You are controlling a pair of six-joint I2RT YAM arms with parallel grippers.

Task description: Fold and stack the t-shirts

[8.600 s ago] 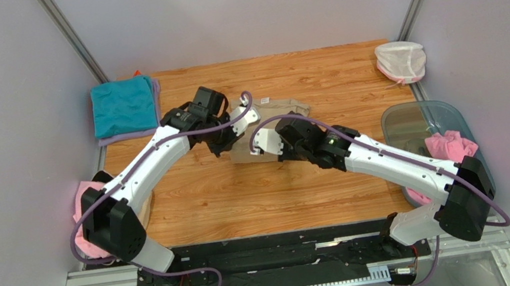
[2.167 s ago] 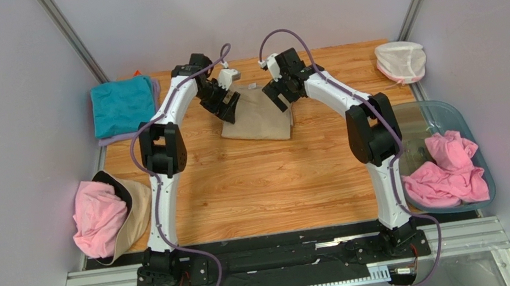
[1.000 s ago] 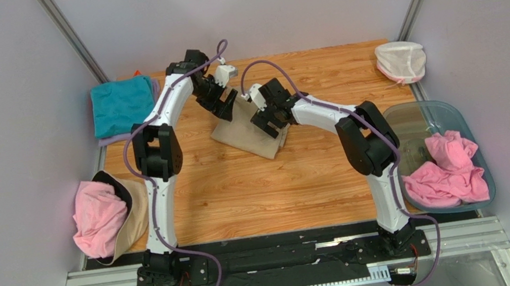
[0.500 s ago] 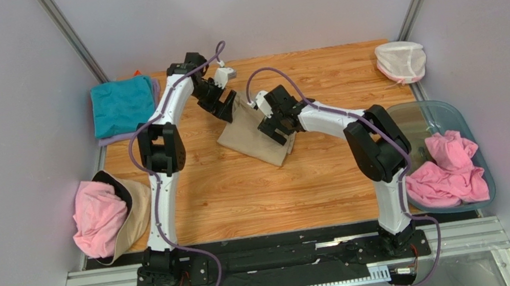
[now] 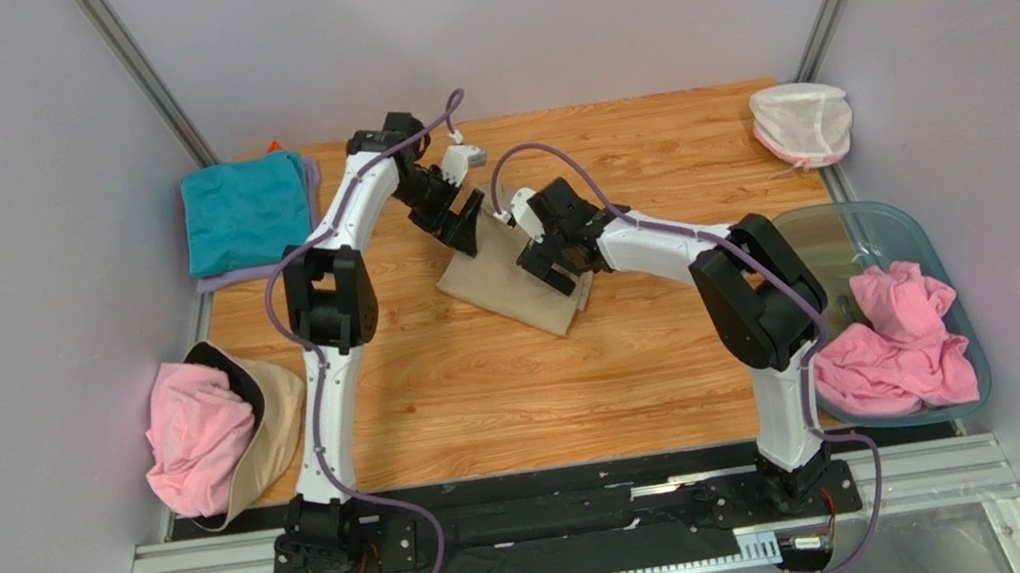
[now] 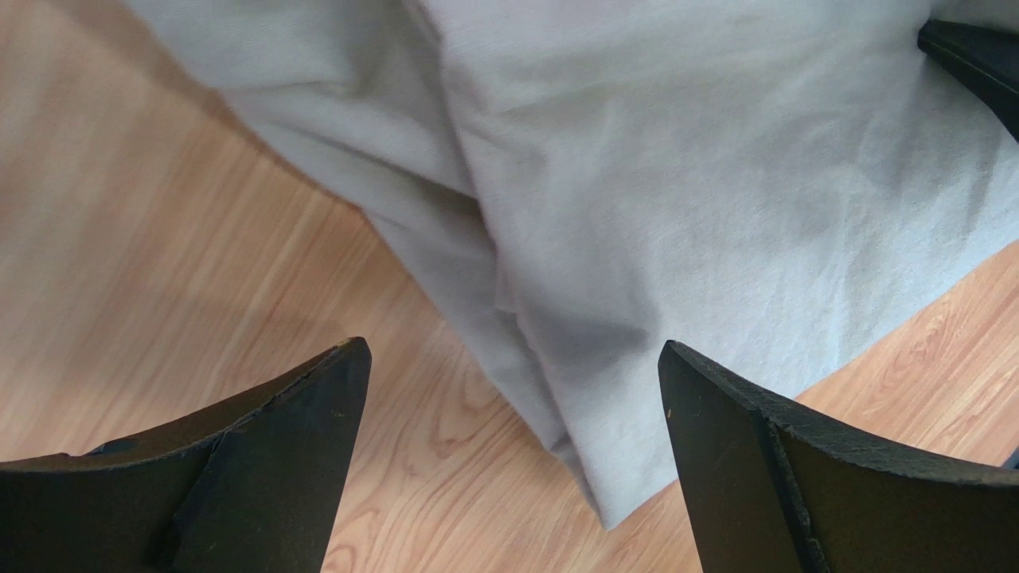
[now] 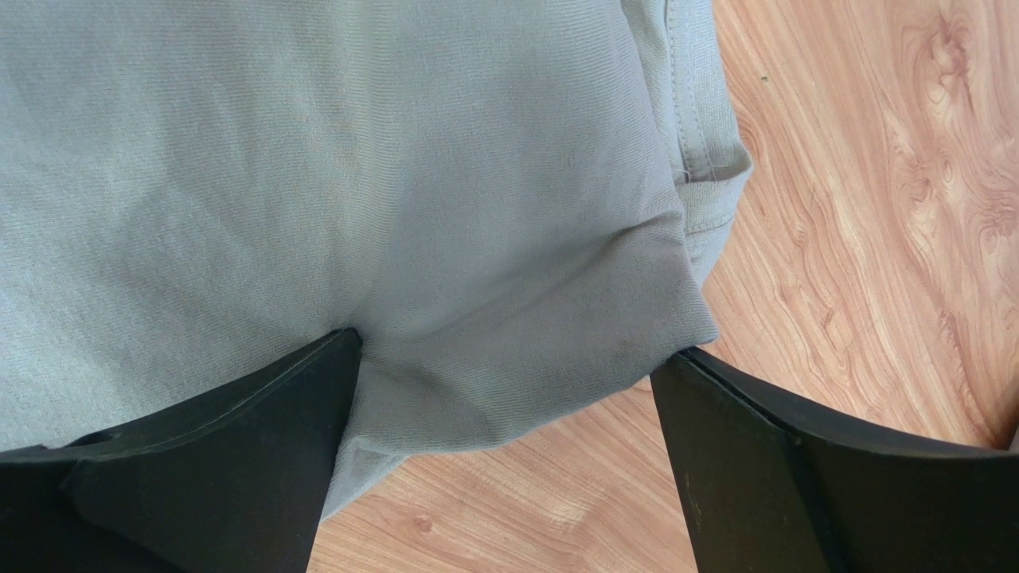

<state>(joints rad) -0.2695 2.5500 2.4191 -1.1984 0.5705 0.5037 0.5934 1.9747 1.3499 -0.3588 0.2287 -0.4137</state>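
The table is pale orange wood with a strong grain, closed in by plain grey-lilac walls, with a metal post in each far corner and a black rail along the near edge. A folded tan t-shirt lies flat near the middle of the table, set at a slant. The left end effector hangs released over the shirt's far-left edge, its fingers spread wide with bare wood and cloth showing between them. The right end effector is likewise released, fingers apart over a hemmed corner of the same shirt; whether they touch the cloth I cannot tell. A folded teal t-shirt sits on a lilac t-shirt in the far-left corner. A crumpled pink t-shirt rests on a beige cloth at the left edge. More pink t-shirts lie bunched in a clear tub on the right, and a white net pouch sits in the far-right corner.
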